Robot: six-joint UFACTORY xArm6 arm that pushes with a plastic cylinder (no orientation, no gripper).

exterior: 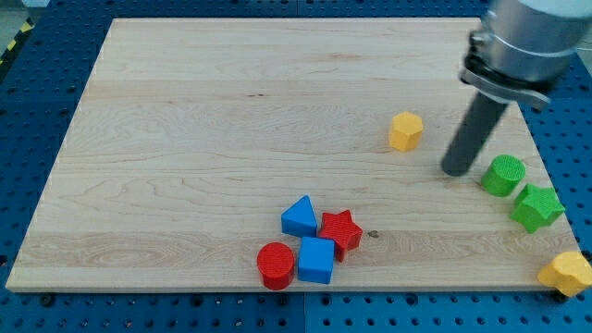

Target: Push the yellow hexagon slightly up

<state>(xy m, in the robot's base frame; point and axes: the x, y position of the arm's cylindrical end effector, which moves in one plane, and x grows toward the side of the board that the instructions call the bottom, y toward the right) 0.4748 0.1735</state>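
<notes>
The yellow hexagon (405, 130) lies on the wooden board (203, 139) at the view's right of centre. My tip (455, 171) rests on the board to the right of the hexagon and a little below it, with a gap between them. The dark rod rises from the tip toward the view's top right corner.
A green cylinder (503, 175) and a green star (537, 206) lie just right of my tip. A second yellow block (567, 273) sits at the board's bottom right corner. A blue triangle (299, 216), red star (339, 230), blue block (316, 260) and red cylinder (276, 265) cluster at bottom centre.
</notes>
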